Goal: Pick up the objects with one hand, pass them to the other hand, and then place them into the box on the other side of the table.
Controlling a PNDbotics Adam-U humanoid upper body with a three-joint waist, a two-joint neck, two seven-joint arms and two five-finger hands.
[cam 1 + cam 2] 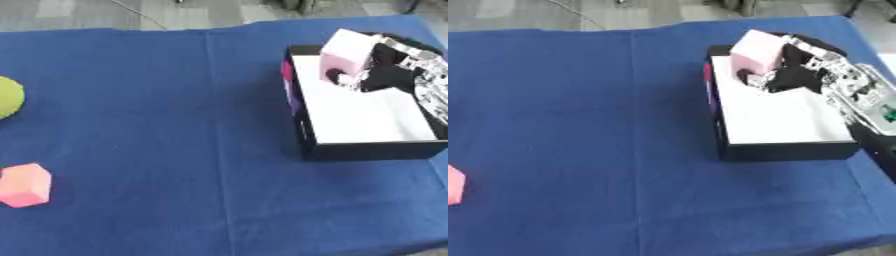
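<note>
Blue cloth [175, 100] covers the table. Near its right edge, the right hand [802, 70] holds a pale pink block [347, 52] over the box [367, 150], fingers curled round it. Placing step, I judge; next the fingers must open. Left hand unseen.

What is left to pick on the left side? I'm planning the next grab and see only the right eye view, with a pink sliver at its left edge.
Observer: The left eye view shows that sliver whole: a pink faceted block on the blue cloth, near the left edge.
Operator: I see the right hand holding a pale pink cube at the box. Anything else on the left?
Observer: Yes, a green rounded object lies at the left edge, farther from the robot than the faceted block and cut off by the frame.
</note>
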